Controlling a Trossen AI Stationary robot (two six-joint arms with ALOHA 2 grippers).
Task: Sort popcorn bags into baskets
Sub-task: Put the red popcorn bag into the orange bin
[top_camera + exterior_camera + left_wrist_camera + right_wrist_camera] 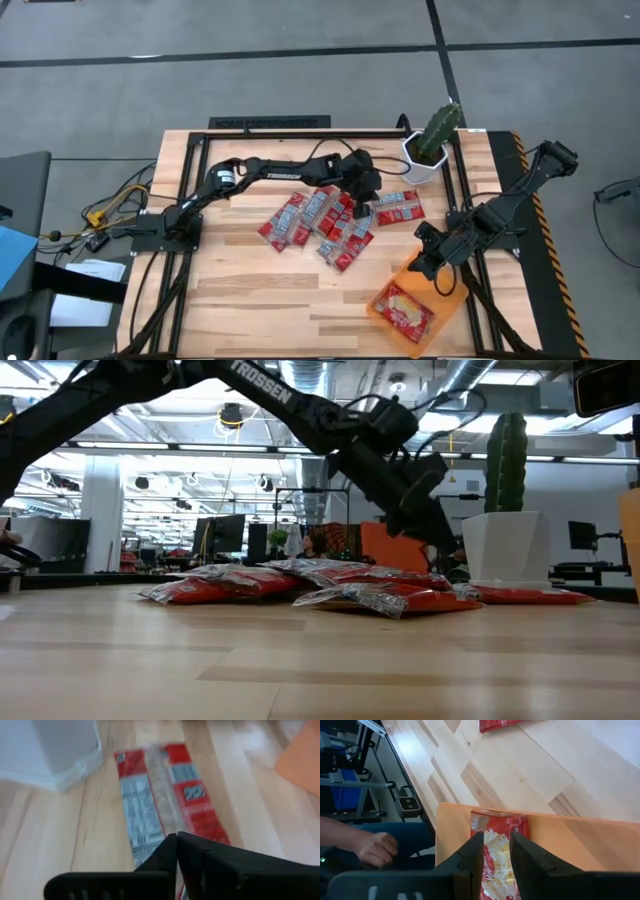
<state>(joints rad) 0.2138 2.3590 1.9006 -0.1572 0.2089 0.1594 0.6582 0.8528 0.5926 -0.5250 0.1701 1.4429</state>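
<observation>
Partly hidden pkt (165, 810) under left gripper (176, 851), pinched closed.

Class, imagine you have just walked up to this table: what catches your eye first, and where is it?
A heap of red popcorn bags lies mid-table, with the left gripper down at its right edge, fingers shut. At the front right corner sits the orange basket holding one larger bag, the right gripper hovering above it. A cactus in a white pot stands at the back.
</observation>
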